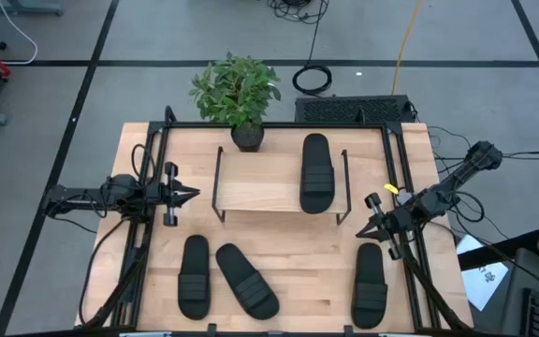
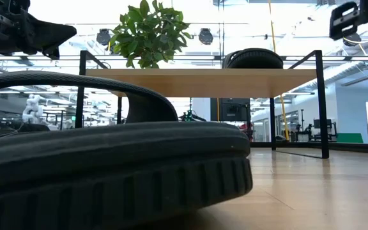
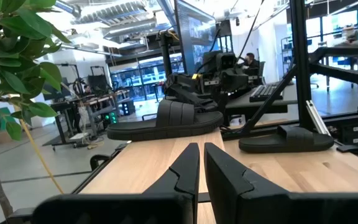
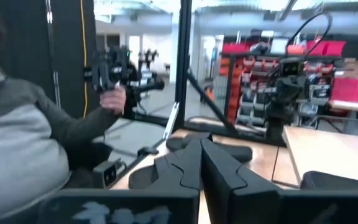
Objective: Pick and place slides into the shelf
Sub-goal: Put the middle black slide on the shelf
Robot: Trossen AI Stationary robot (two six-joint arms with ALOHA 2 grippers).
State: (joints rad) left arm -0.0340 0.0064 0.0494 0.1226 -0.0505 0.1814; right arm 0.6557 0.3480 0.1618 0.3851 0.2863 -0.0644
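The shelf [image 1: 269, 192] stands mid-table, and one black slide [image 1: 316, 173] lies flat on the right part of its wooden top. It shows as well in the left wrist view [image 3: 166, 121]. Three more slides rest sole-down on the table near the front edge: two at the left [image 1: 194, 274] [image 1: 246, 279] and one at the right [image 1: 370, 284]. My left gripper [image 1: 193, 195] hangs shut and empty left of the shelf, pointing at it. My right gripper [image 1: 365, 227] is shut and empty off the shelf's near right corner, above the right slide.
A potted plant [image 1: 237, 94] stands at the shelf's far left corner. Black frame rails [image 1: 405, 168] run along both sides of the table. A keyboard [image 1: 354, 109] lies off the table's near right corner. A person [image 4: 23, 143] shows in the right wrist view, off the table.
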